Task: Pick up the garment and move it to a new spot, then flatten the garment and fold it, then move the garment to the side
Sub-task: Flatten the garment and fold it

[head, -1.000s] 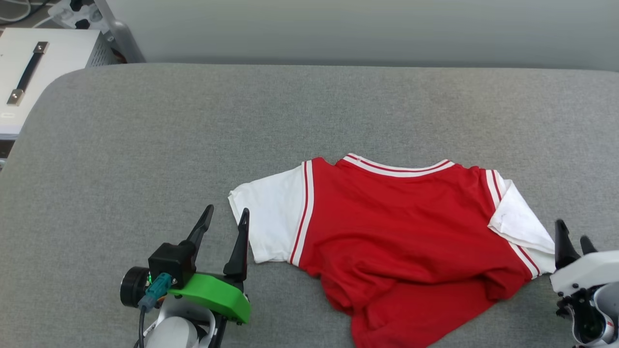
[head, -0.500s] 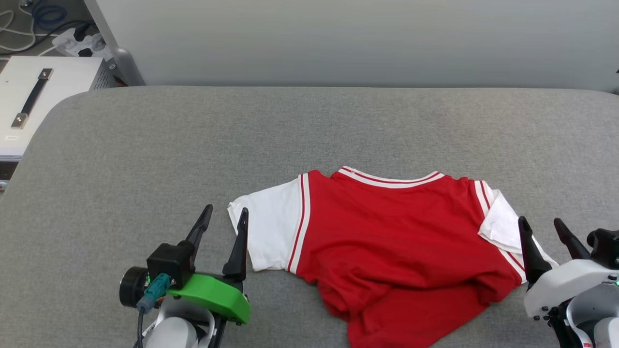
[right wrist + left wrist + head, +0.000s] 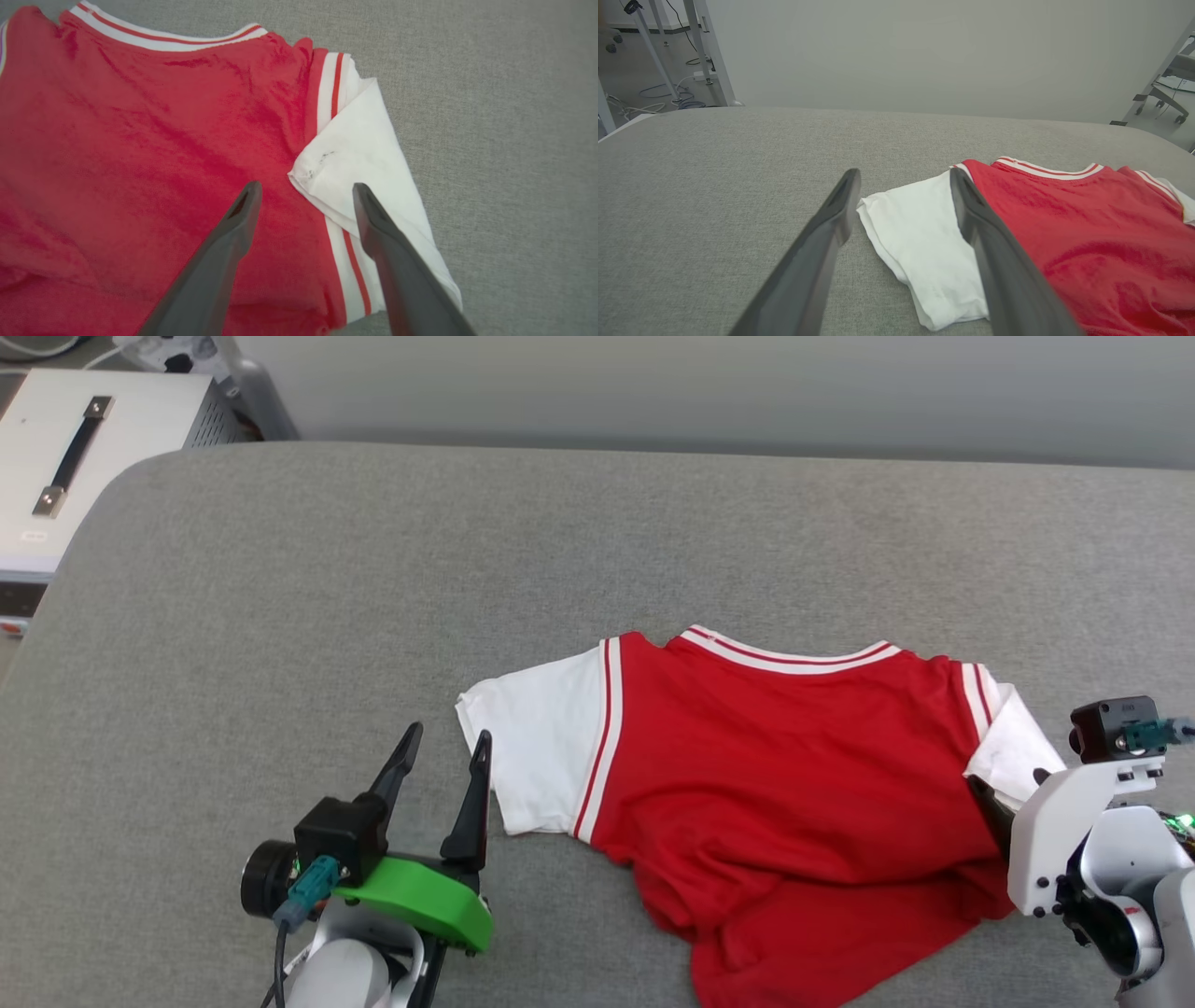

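Observation:
The garment (image 3: 775, 756) is a red T-shirt with white sleeves and striped trim, lying rumpled on the grey padded table (image 3: 373, 569), plain side up. My left gripper (image 3: 446, 735) rests open beside the garment's left sleeve (image 3: 541, 737). In the left wrist view that gripper (image 3: 903, 173) frames the sleeve's edge (image 3: 920, 233) without touching it. My right gripper (image 3: 306, 186) hovers open above the garment (image 3: 140, 140), where the right sleeve (image 3: 359, 154) is folded back on itself. In the head view its white wrist (image 3: 1064, 821) covers that sleeve's lower part.
A white case with a black handle (image 3: 75, 457) stands off the table's back left corner. A pale wall runs behind the table. The table's surface stretches bare to the left and back of the garment. Metal legs and cables (image 3: 658, 88) show on the floor beyond.
My right gripper has come in from the lower right and tipped down over the folded right sleeve. The head camera has shifted. The left gripper and the garment lie as before.

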